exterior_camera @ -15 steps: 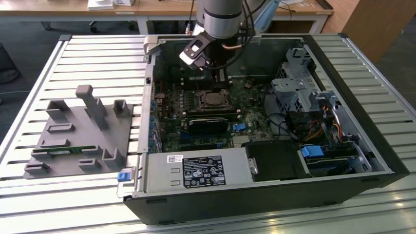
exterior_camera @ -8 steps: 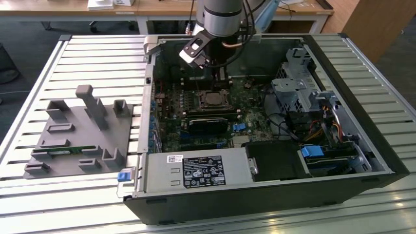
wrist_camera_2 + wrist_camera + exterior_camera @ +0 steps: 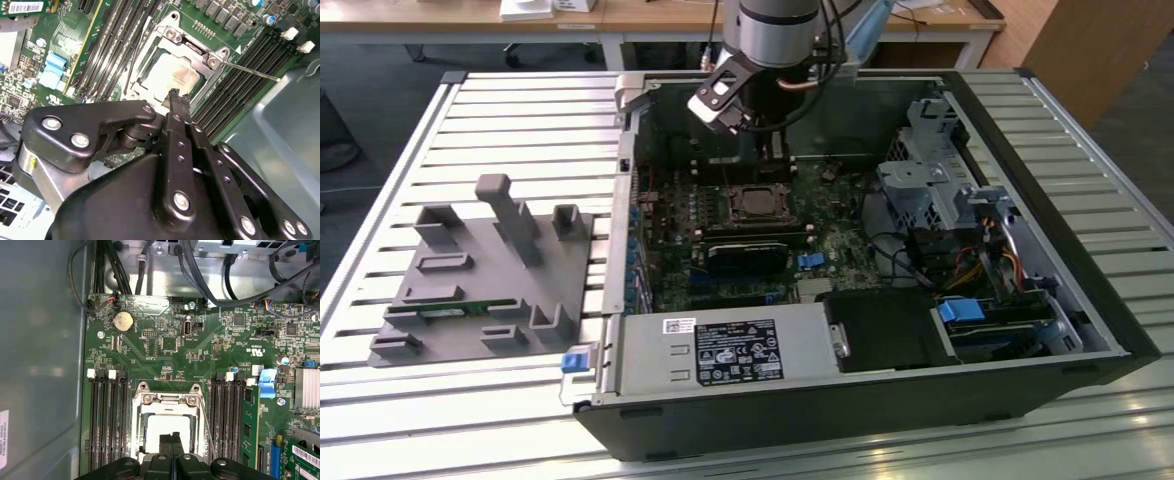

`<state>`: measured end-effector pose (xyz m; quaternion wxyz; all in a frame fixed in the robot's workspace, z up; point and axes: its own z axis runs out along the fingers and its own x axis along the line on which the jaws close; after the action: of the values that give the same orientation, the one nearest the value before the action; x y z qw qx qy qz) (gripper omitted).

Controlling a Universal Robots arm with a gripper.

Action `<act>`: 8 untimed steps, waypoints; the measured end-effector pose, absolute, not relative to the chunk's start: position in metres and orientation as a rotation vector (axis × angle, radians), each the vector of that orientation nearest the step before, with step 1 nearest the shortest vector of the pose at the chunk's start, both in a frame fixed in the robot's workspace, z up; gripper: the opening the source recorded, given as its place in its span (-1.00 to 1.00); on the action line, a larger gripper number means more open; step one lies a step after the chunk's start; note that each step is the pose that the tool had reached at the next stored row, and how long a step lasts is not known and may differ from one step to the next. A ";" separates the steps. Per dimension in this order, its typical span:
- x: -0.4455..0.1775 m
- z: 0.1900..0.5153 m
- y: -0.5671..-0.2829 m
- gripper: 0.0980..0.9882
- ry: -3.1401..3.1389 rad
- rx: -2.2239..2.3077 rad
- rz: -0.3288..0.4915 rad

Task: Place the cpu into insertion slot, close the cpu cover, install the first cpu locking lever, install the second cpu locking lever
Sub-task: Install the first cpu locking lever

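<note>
Just beneath the gripper (image 3: 172, 437), fingertips together, cpu (image 3: 164, 424) framed by cpu cover (image 3: 167, 407)

Computer case (image 3: 854, 410) is set on table (image 3: 494, 130), toward the edge at the exterior view's right. Fixture block (image 3: 480, 280) is placed beside it, toward the opposite edge. Motherboard (image 3: 170, 357) is laid in the case. The cpu (image 3: 155, 432) is seated on it, framed by cpu cover (image 3: 167, 400), under gripper (image 3: 172, 437).

The cpu cover (image 3: 169, 410) is bare silvery metal, the gripper (image 3: 172, 437) matt black.
</note>
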<state>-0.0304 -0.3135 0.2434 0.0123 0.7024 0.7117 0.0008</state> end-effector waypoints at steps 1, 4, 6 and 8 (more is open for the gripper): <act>-0.030 0.244 -0.314 -0.98 2.219 2.189 0.002; -0.030 0.247 -0.314 -0.98 2.219 2.189 0.002; -0.030 0.249 -0.314 -0.98 2.219 2.189 0.003; -0.030 0.250 -0.313 -0.98 2.219 2.189 0.003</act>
<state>-0.0304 -0.3135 0.2501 0.0122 0.7023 0.7117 0.0008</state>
